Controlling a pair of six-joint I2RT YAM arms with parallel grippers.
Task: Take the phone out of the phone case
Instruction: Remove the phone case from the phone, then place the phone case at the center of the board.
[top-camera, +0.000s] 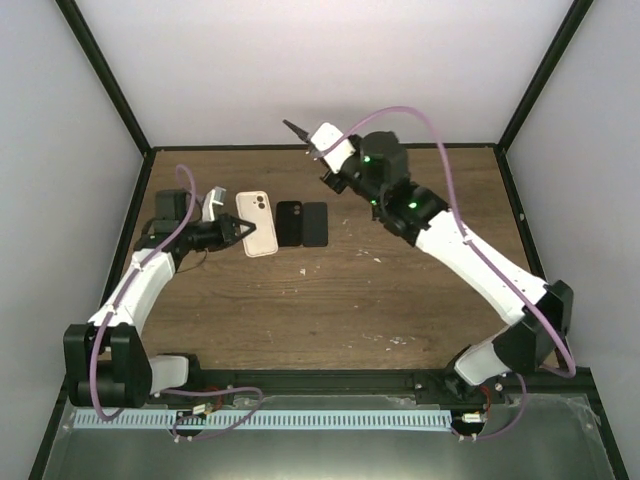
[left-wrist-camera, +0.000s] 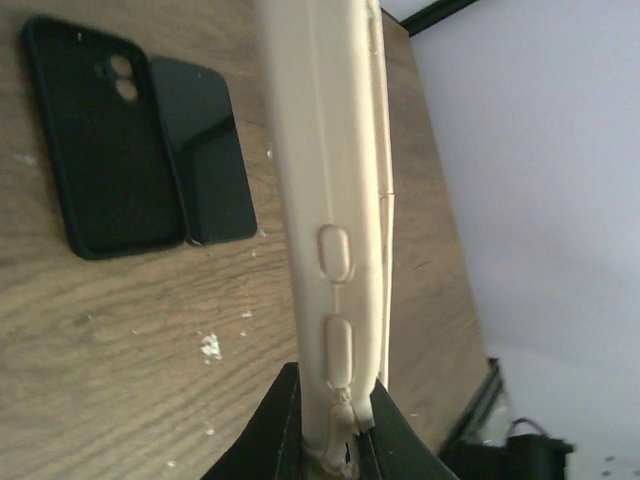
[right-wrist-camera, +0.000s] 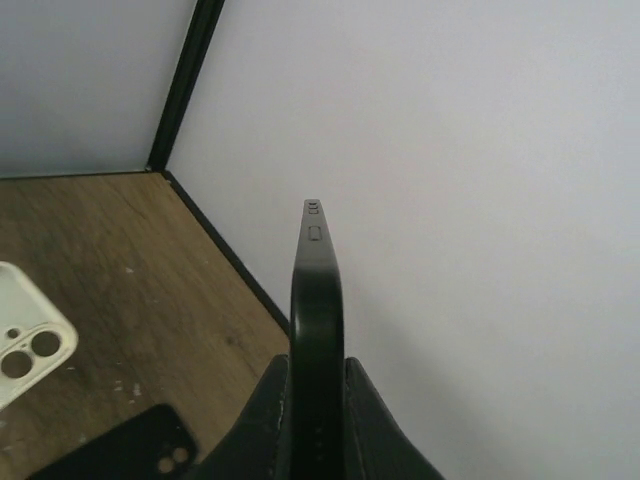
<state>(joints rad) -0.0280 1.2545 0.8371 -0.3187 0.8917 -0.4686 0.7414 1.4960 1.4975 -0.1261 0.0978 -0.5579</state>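
Left fingers (left-wrist-camera: 281, 432) clamp cream case (left-wrist-camera: 330, 150) edge; right wrist view reveals right fingers (right-wrist-camera: 266, 420) pinching dark phone (right-wrist-camera: 317, 300).

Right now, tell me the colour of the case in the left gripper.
The case is cream; top external view shows it best.

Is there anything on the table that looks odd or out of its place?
Only small white flecks lie scattered on the wooden table, like crumbs or chips. Otherwise nothing stands out.
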